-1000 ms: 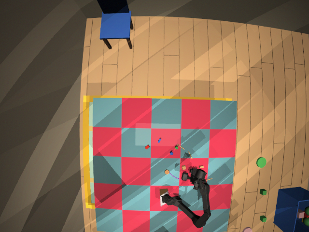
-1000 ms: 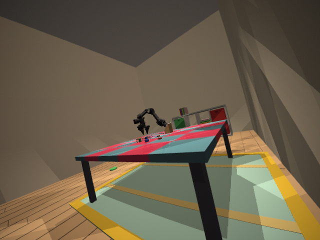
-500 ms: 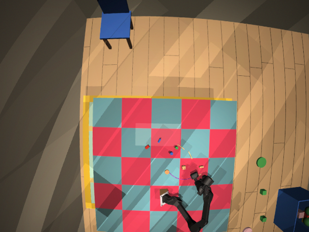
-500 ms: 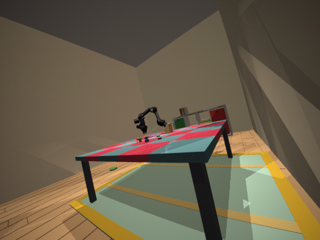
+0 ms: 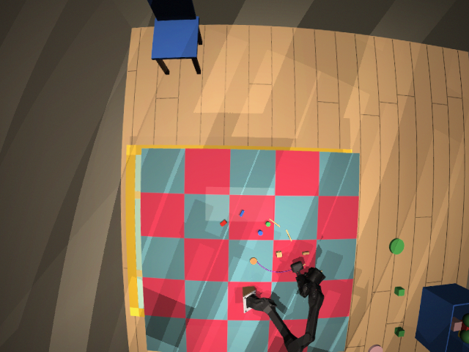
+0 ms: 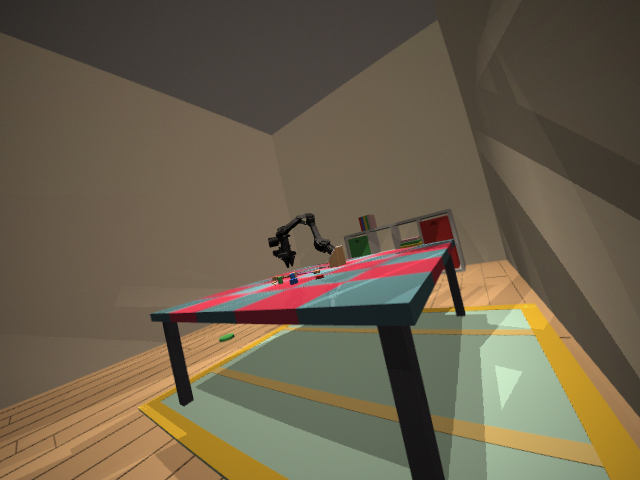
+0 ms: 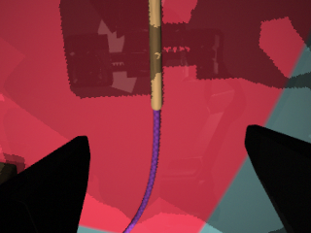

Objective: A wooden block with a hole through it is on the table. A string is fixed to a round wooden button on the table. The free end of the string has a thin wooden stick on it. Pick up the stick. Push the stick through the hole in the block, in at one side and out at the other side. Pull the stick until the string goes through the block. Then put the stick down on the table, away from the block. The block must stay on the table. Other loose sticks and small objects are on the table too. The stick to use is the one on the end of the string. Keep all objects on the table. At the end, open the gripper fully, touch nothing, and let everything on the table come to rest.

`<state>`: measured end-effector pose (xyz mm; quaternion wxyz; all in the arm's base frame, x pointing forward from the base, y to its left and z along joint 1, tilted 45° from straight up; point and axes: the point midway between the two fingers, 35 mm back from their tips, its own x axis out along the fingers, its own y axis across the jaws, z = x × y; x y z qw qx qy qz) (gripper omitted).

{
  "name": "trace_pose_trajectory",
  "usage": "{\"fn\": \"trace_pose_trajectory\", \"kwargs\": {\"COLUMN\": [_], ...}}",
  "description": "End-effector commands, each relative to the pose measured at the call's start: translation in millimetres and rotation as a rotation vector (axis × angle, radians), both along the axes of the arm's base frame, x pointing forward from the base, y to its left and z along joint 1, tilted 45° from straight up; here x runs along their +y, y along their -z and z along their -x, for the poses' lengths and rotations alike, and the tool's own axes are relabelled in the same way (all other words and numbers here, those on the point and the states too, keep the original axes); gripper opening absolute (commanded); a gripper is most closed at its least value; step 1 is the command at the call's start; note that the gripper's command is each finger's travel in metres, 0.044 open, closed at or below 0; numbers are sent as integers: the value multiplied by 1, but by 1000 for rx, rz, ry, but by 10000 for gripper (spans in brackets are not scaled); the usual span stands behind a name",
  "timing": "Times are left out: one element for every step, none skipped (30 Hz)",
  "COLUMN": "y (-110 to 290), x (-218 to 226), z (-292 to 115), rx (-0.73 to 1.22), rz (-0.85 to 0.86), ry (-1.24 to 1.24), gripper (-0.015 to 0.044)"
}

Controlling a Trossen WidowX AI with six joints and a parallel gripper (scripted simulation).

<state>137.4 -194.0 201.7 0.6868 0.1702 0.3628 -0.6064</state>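
Observation:
The wooden stick [image 7: 155, 92] on the string's end lies on a red square in the wrist view, running up out of frame. The purple string [image 7: 155, 155] [image 5: 276, 271] leads from it to the round orange-brown button [image 5: 253, 260]. My gripper [image 7: 169, 140] [image 6: 288, 265] is open and empty above the table, its fingers wide on either side of the string, just short of the stick's end. In the top view the fingers are hidden under the gripper body. The wooden block [image 5: 279, 254] stands up and left of the gripper; its hole cannot be made out.
Two loose sticks [image 5: 274, 222] [image 5: 288, 235] and a small tan piece [image 5: 305, 253] lie beyond the gripper. A green piece [image 5: 268, 224], blue pieces [image 5: 260, 232] [image 5: 241, 213] and a red piece [image 5: 223, 222] lie farther off. A brown wedge [image 5: 248, 290] [image 6: 337, 256] stands by the arm's base.

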Motion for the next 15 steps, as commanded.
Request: {"fn": "trace_pose_trajectory", "kwargs": {"y": [0,0,0,0,0,0,0,0,0,0,0,0,0,0,0], "x": [0,0,0,0,0,0,0,0,0,0,0,0,0,0,0], "z": [0,0,0,0,0,0,0,0,0,0,0,0,0,0,0], "rx": [-11,-11,-11,-11,-11,-11,-11,-11,-11,-11,-11,-11,-11,-11,-11], "rz": [0,0,0,0,0,0,0,0,0,0,0,0,0,0,0], "ry": [2,2,2,2,2,2,2,2,2,2,2,2,2,2,2], "gripper": [230,204,177,151,125,122,122,122,122,122,122,122,122,122,122]}}
